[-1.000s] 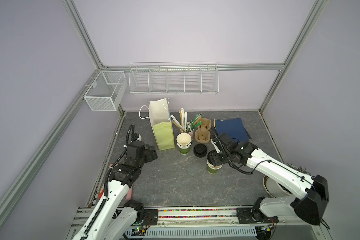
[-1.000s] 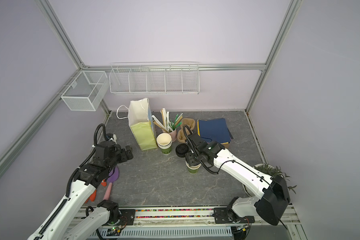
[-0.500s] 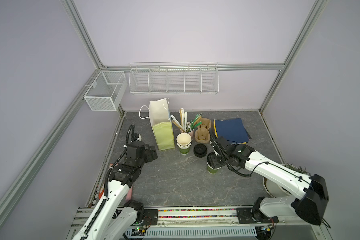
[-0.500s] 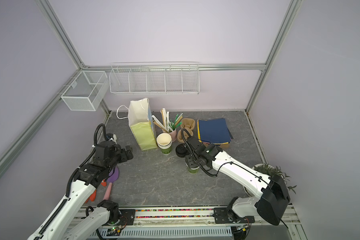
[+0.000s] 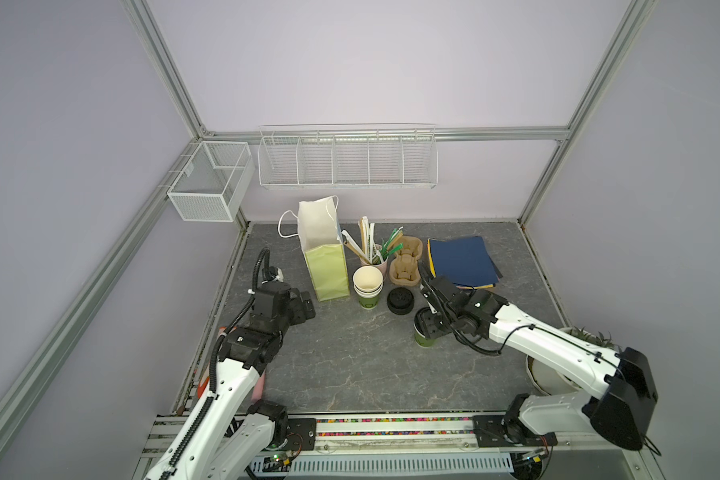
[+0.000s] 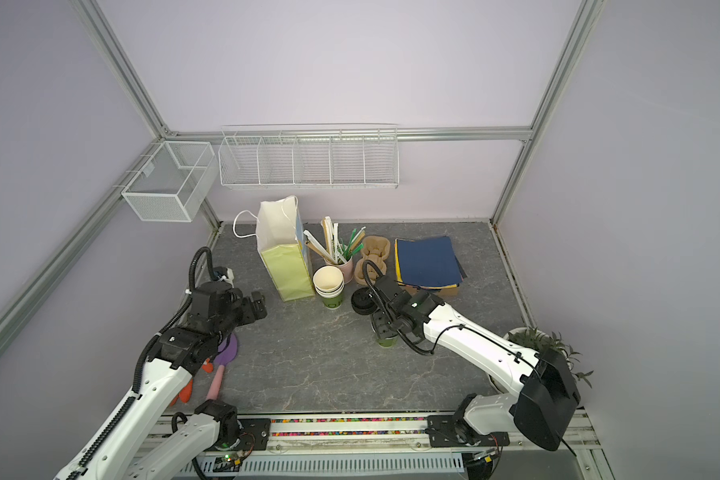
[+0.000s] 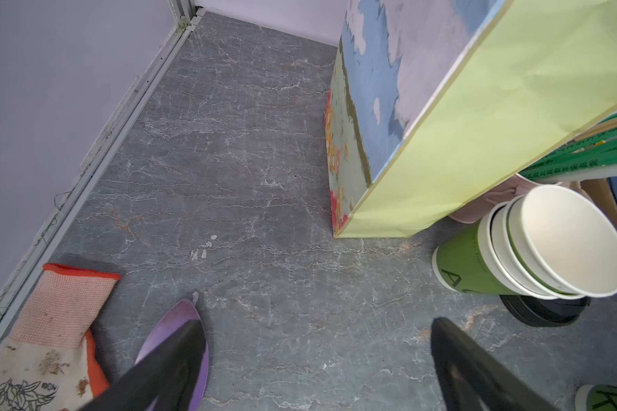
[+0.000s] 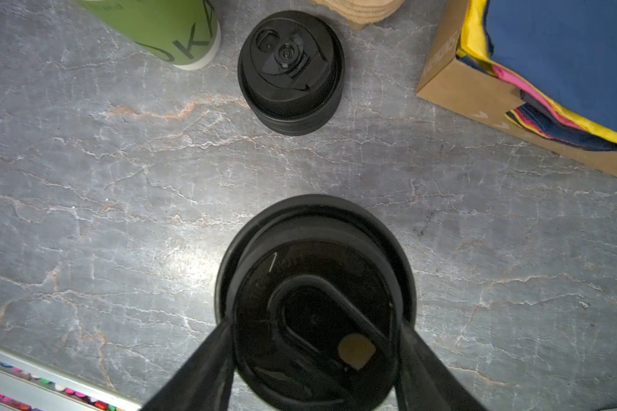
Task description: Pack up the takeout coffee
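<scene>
paper bag: upright, mouth open but narrow, nothing holding it. Biggest risk is the cup clipping the rim or a handle on the way in, so the light bag folds or tips.

left gripper: near the bag's front corner, jaws wide apart, gripping nothing. It isn't bracing the bag, so any shove goes unopposed.

right gripper: jaws clamped on the takeout coffee. The coffee stands on the tabletop, well apart from the bag, off its plain green face and toward the robot's base. The fingers look to pinch at the level of the lid, not on the paper wall. Likely failure: the lift pops the lid off, or the cup slips out and spills.

cup stack and lid stack: both stand between the coffee and the bag, cups just beside the bag. A low, straight carry would knock them over, so it needs height first.
</scene>
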You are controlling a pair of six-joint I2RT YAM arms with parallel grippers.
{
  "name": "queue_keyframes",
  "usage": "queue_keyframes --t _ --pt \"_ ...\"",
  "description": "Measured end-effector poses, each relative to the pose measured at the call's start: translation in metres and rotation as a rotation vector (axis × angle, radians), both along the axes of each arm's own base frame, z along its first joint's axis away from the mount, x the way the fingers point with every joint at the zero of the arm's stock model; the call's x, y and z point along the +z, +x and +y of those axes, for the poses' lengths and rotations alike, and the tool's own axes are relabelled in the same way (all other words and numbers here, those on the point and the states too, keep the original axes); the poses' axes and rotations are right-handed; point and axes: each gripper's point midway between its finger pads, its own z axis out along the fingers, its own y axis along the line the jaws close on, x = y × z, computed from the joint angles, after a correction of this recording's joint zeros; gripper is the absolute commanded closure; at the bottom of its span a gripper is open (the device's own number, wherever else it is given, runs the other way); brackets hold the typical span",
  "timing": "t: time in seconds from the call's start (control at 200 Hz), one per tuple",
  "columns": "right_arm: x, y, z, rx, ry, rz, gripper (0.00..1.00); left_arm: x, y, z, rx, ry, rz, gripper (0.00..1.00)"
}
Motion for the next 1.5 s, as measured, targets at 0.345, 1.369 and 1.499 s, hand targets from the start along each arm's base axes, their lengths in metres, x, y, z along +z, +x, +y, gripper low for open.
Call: queue_keyframes --t 0.345,1.369,1.499 --pt "-0.001 0.000 0.001 0.000 0.002 -0.001 0.34 -0.001 0.000 0.000 0.000 0.001 0.002 0.01" --pt "-0.008 0.005 0.003 -0.030 0.004 -0.008 0.34 -0.004 0.001 -0.003 -0.010 -0.004 0.015 0.01" --pt "-0.010 0.008 0.006 -0.041 0.010 -0.019 0.35 -0.004 0.001 -0.004 -0.015 -0.007 0.016 0.01"
